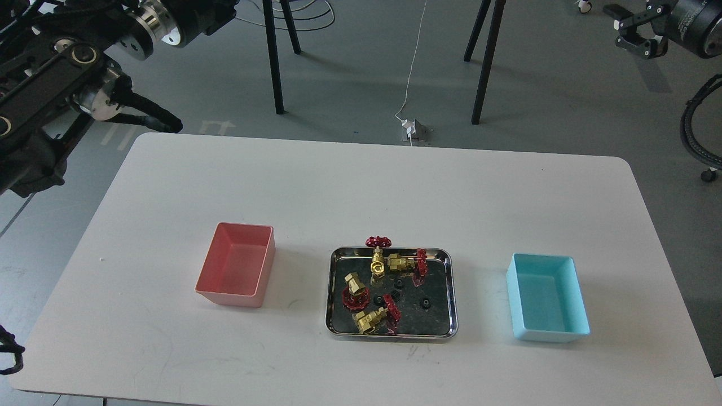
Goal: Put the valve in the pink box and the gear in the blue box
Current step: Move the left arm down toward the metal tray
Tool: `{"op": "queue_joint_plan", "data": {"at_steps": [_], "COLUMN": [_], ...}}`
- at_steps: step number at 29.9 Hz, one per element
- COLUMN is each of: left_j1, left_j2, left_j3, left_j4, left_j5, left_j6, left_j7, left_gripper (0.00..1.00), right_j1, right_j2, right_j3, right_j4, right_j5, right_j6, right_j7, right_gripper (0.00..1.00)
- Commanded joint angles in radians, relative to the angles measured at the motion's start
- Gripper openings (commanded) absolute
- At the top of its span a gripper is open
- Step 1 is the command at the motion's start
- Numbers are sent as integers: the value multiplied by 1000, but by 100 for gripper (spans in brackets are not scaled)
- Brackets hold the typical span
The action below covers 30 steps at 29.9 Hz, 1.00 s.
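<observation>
The salmon-pink box [237, 272] stands empty on the left of the white table. The light blue box [546, 297], also empty, stands on the right. Between them a shiny steel tray [448, 293] holds several brass valves with red handwheels, among them one valve [377, 264] at the tray's back edge and another valve [369, 320] at its front. Small black gears lie among them, such as one gear [426, 304] on the tray's right side. My right gripper [634, 32] hangs open far above the table's back right corner, holding nothing. My left gripper is out of view.
My left arm's thick joints [84, 73] hang over the table's back left corner. Black stand legs [274, 62] and a white cable with a plug [412, 127] are on the floor beyond the table's far edge.
</observation>
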<state>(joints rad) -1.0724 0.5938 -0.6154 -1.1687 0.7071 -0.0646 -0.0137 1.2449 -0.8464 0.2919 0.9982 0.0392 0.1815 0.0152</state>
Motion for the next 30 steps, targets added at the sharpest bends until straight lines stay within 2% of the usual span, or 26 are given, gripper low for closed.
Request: {"op": "queue_joint_plan", "data": {"at_steps": [1, 4, 7, 11, 13, 15, 16, 17, 20, 25, 30], "left_j1": [5, 8, 9, 37, 68, 113, 126, 131, 138, 189, 204], "left_j2": [24, 29, 40, 43, 35, 24, 24, 33, 50, 34, 12], "left_j3": [-12, -17, -53, -118, -116, -107, -98, -87, -84, -47, 109], "left_j4": [-9, -14, -17, 35, 57, 52, 43, 20, -60, -170, -220], "left_j5": [12, 45, 32, -87, -116, -110, -91, -36, 254, 732, 1121], "left_j6": [6, 8, -17, -182, -263, -329, -342, -343, -272, -19, 126], "left_j7": [-14, -57, -63, -74, -129, -240, -271, -279, -290, -298, -269], "left_gripper": [99, 99, 100, 100, 100, 100, 100, 99, 90, 90, 90], "right_j1": [2, 7, 7, 5, 8, 13, 15, 18, 50, 70, 93], "right_j2": [6, 7, 6, 6, 6, 6, 6, 6, 0, -6, -6], "right_j3": [-8, -10, -7, -7, -7, -7, -7, -7, -7, -7, -7], "right_j4": [-7, -7, -7, -6, -6, -6, -6, -6, -7, -6, -7], "right_j5": [-2, -10, -15, -15, -15, -16, -15, -15, -16, -16, -16], "right_j6": [0, 0, 0, 0, 0, 0, 0, 0, -2, -5, -10], "right_j7": [0, 0, 0, 0, 2, 2, 2, 2, 2, 2, 2], "right_gripper": [100, 100, 100, 100, 100, 100, 100, 100, 100, 100, 100]}}
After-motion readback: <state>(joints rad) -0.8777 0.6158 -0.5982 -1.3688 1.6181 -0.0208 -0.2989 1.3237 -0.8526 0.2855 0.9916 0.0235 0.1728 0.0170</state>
